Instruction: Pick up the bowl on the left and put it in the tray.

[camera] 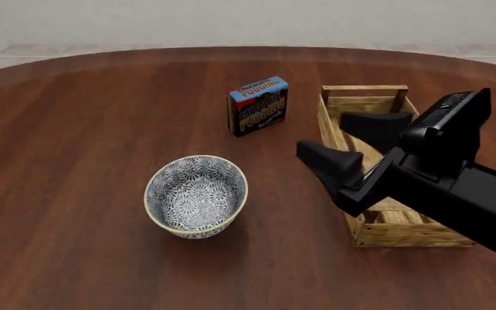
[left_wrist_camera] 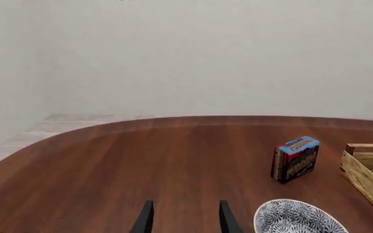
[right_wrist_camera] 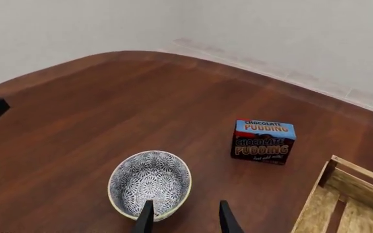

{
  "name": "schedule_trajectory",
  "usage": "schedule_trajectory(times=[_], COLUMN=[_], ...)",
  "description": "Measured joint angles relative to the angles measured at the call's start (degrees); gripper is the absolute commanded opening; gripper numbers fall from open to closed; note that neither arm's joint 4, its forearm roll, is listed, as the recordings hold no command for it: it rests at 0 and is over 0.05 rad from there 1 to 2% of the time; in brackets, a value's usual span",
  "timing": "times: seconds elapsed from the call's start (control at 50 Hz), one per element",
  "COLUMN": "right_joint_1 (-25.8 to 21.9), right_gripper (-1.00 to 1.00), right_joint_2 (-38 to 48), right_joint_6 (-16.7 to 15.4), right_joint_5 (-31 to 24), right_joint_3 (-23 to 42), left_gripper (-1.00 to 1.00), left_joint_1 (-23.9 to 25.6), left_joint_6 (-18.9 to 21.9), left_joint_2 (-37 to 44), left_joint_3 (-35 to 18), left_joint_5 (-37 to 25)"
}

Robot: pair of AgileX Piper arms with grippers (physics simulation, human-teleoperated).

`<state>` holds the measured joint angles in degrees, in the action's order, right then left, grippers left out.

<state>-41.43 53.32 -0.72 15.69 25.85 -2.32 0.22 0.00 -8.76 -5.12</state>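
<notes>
Approach step, nothing lifted yet. Right gripper [camera: 351, 143] hangs above the table [camera: 75, 129] between bowl [camera: 196, 195] and tray [camera: 377, 223], fingers spread wide and holding nothing; in its own wrist view aimed down at the near rim of the bowl, one fingertip over that rim. Left gripper [left_wrist_camera: 185, 218] also parted and empty, off to the bowl's left (barely in the front view). Bowl upright on the wood, left of the tray and apart from it, tray bare inside where visible. Next, by my judgement: lower so one finger goes inside the rim and one outside, close, lift, carry right over the tray. Small box [camera: 258, 105] behind the bowl reads "CHOCOLATE PUDDING"; smaller line beneath too fine to read
</notes>
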Motion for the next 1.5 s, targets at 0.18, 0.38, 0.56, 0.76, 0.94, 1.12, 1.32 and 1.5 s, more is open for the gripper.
schedule_trajectory(times=[0.18,0.38,0.56,0.76,0.94,1.12,1.32,1.5], right_joint_1=[-0.89,-1.41,-1.38,-1.34,-1.73,-2.47,-3.37,-3.87], right_gripper=[1.00,1.00,1.00,1.00,1.00,1.00,1.00,1.00], right_joint_2=[2.59,5.20,7.26,9.63,11.64,13.85,17.12,20.24], right_joint_6=[-0.66,-1.23,-1.16,-0.75,-0.50,-0.11,0.78,1.44], right_joint_5=[1.49,2.83,3.64,4.27,4.54,4.77,4.76,4.34], right_joint_3=[0.57,1.33,2.06,3.16,4.13,4.99,6.42,8.23], left_gripper=[1.00,1.00,1.00,1.00,1.00,1.00,1.00,1.00], left_joint_1=[-0.32,-0.76,-0.93,-1.01,-1.05,-1.19,-1.35,-1.48], left_joint_6=[-0.17,-0.33,-0.45,-0.42,-0.28,-0.23,-0.19,-0.28], left_joint_2=[0.00,0.00,0.00,0.00,0.00,0.00,0.00,0.00], left_joint_3=[-0.55,-1.32,-1.58,-2.08,-2.32,-2.60,-2.64,-2.81], left_joint_5=[-0.35,-0.91,-1.08,-1.41,-1.64,-1.93,-2.00,-2.10])
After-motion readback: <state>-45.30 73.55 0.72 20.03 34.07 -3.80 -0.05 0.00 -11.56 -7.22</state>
